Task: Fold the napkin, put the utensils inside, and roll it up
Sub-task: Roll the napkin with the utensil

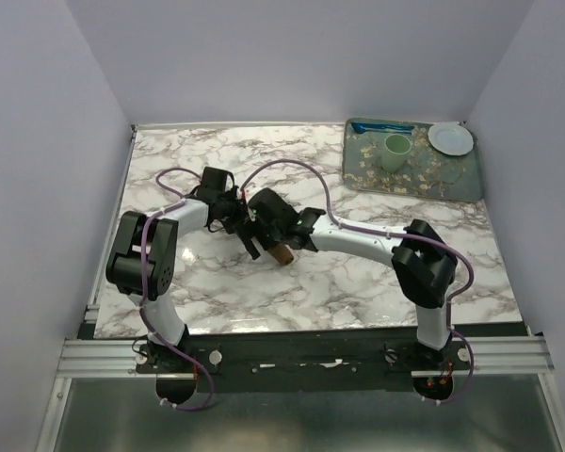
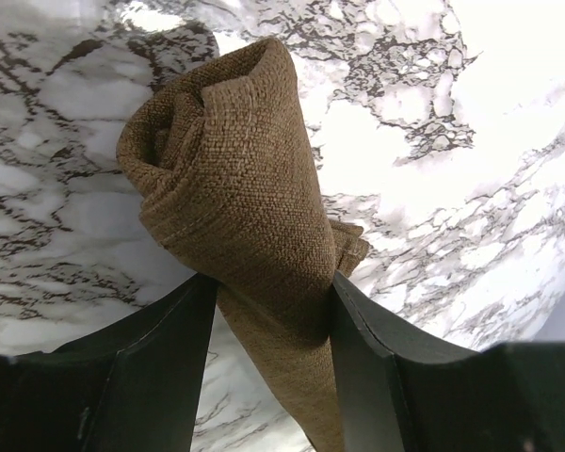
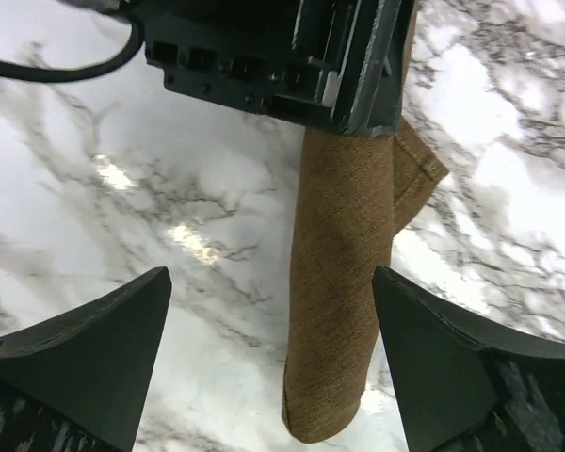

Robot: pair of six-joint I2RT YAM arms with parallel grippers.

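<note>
The brown napkin [image 2: 235, 160] is rolled into a tight tube with one end spiralled open. My left gripper [image 2: 273, 282] is shut on it, both black fingers pressing the roll's sides. In the right wrist view the napkin roll [image 3: 344, 282] hangs down from the left gripper's body at the top, its lower end near the marble. My right gripper [image 3: 271, 273] stands wide open around the roll without touching it. From above, both grippers meet mid-table at the napkin [image 1: 281, 254]. The utensils are hidden from both wrist views.
A patterned tray [image 1: 433, 174] sits at the back right corner, holding a pale green cup [image 1: 396, 151], a white plate [image 1: 450, 138] and a bright blue utensil [image 1: 386, 125]. White walls enclose the marble table [image 1: 217, 292] on three sides.
</note>
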